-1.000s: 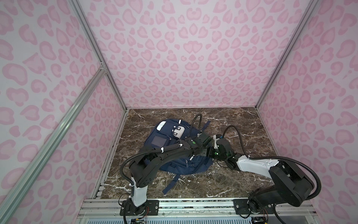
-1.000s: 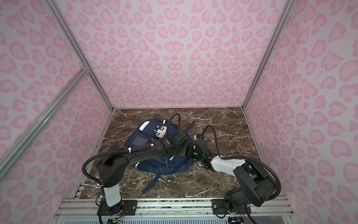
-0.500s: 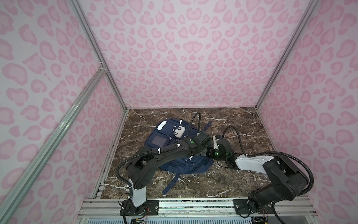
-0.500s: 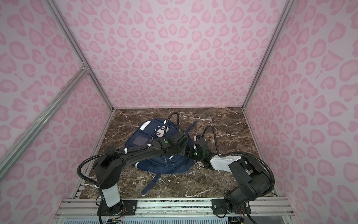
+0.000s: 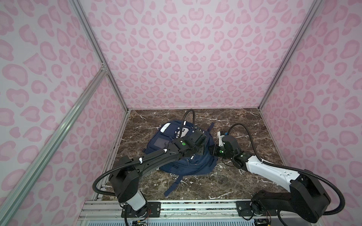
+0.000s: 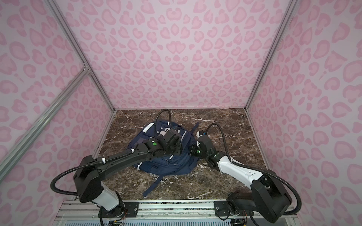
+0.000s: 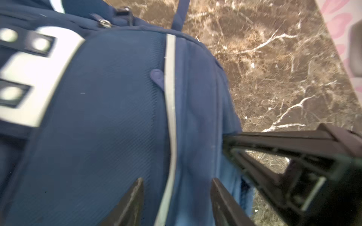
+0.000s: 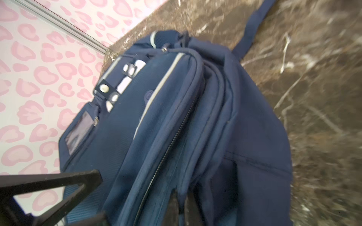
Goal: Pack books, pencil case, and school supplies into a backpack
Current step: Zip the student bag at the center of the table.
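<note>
The backpack (image 5: 188, 164) lay flat on the marbled desk (image 5: 225, 182), front face up, one loose strap (image 5: 174, 185) trailing toward the near edge. No books, pencil case or other supplies showed in any view, so I could not say whether they were already inside.

Both arms met at the bag's right-hand side. The left fingers (image 7: 131, 203) stood apart, straddling the pale reflective stripe (image 7: 170, 97) without gripping it. The right fingers (image 8: 192, 211) were drawn together at a fabric edge just beside the zipper (image 8: 166, 154). Whether a fold was caught between them, I couldn't tell.

To my eye the risks were plain. The two wrists sat very near each other, and a careless swing might knock them together. The cloth looked soft and loose, so a pinch on it could slip. If the left fingers closed where they hung, they would likely take the stripe and front panel, not anything that works the opening. Nothing pinned the bag, so a pull might just drag it across the smooth desk.

In both top views the wrists hid the fingertips. The left wrist view showed the right fingers reaching the bag's side seam. Only the right wrist view showed the zipper's teeth.
</note>
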Controlling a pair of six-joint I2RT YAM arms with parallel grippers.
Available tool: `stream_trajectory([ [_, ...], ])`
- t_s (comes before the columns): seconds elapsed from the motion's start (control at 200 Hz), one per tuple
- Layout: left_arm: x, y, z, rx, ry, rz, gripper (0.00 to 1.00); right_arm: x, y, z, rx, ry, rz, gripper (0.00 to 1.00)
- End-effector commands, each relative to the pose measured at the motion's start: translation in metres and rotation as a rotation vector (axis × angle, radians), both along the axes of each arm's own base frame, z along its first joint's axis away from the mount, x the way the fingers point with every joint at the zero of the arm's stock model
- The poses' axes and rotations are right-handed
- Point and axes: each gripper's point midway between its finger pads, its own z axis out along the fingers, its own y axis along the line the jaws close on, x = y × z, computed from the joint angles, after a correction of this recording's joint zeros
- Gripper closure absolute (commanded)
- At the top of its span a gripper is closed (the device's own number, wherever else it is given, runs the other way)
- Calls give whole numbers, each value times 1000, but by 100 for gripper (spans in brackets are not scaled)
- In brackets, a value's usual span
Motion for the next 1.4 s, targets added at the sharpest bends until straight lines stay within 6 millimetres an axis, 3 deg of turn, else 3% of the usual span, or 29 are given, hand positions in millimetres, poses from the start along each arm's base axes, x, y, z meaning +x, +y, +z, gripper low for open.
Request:
stream_trajectory([
  [0.0, -3, 19, 9, 4, -19, 21, 40, 5, -19, 4, -91, -25, -21, 100],
  [0.085, -4, 39, 5, 14, -25, 58, 34, 6, -20, 12, -67, -52, -18, 100],
  [0.165, -4, 54, -15, 22, -5, 82, 29, 9, -22, 13, -86, -70, -20, 100],
  [0.345, 4, 55, -53, 44, -13, 43, 22, 10, -24, -26, -150, 33, 22, 100],
  [0.5, 4, 54, -71, 43, 15, 61, 28, 3, -26, -38, -182, 59, 37, 100],
  [0.545, 1, 56, -78, 34, 28, 70, 31, 0, -30, -40, -212, 64, 36, 90],
  [0.665, -6, 67, -96, 28, 68, 119, 37, -16, -48, -41, -335, 64, 1, 51],
  [0.795, -12, 66, -101, -5, 93, 124, 38, -44, -62, -36, -383, 46, -38, 41],
  [0.955, -12, 64, -93, -26, 84, 120, 38, -88, -11, -24, -215, -66, 60, 45],
  [1.03, -12, 64, -93, -23, 87, 121, 38, -100, 10, -9, -200, -145, 71, 48],
  [1.165, -13, 64, -96, -23, 97, 124, 39, -104, 46, 1, -215, -223, 101, 47],
  [1.27, -15, 65, -99, -29, 105, 128, 39, -106, 74, -6, -239, -223, 136, 44],
  [1.395, -16, 67, -99, -30, 103, 134, 39, -108, 91, -22, -262, -197, 132, 45],
])
